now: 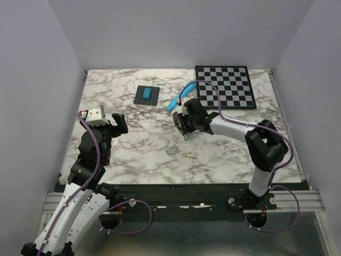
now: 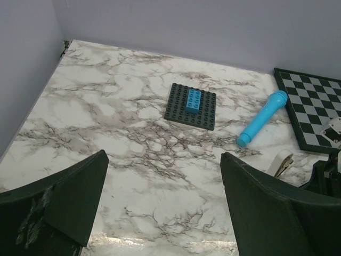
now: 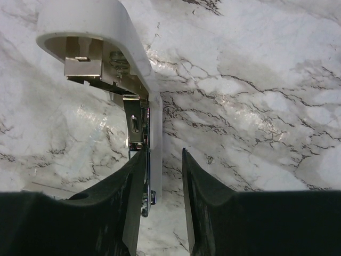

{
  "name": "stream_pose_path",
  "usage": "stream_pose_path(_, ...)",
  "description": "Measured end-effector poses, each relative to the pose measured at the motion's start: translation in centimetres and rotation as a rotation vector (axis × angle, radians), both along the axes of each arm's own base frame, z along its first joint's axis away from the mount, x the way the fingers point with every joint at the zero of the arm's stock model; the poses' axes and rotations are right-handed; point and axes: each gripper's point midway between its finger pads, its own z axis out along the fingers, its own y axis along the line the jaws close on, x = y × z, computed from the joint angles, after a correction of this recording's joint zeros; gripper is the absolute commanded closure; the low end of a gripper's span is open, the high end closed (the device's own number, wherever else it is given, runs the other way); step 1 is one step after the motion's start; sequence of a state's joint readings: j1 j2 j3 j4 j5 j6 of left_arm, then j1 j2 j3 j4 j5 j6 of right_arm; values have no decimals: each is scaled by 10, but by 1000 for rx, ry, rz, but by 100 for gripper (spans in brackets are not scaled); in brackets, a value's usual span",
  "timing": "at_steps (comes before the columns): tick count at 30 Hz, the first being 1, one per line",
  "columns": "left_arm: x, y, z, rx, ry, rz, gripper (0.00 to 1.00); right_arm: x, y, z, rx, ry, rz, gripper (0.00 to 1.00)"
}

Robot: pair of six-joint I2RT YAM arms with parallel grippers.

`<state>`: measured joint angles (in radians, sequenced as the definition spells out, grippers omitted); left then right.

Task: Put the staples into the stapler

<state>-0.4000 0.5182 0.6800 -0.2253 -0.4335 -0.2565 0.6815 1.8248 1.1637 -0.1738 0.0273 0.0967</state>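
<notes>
Stretches low over worktop (image 1: 133,154), right hand (image 3: 164,213) slightly parted astride stapler (image 3: 114,32); holds left hand (image 2: 162,157) wide open at 9 o'clock; staples (image 1: 172,151) at stapler's 6 o'clock.

1. Top view: soft, even light from above keeps the marble desk (image 1: 138,154) bright; shadows under the arms (image 1: 234,128) are faint and short.
2. Left wrist view: a pale glare band sits on the desk at its near edge; the left hand (image 2: 164,157) is dark and slightly soft in focus.
3. Right wrist view: glossy patches shine on the desk left of the stapler (image 3: 128,48), its metal glints, and the right hand (image 3: 164,157) is near-black, detail lost.
</notes>
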Motion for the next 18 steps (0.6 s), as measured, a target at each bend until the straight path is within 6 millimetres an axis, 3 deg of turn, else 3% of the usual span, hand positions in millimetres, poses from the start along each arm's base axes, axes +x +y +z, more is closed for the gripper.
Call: stream_pose_path(18, 0, 0, 0, -2, 0, 1, 6, -11, -1, 7, 25, 14, 23, 59)
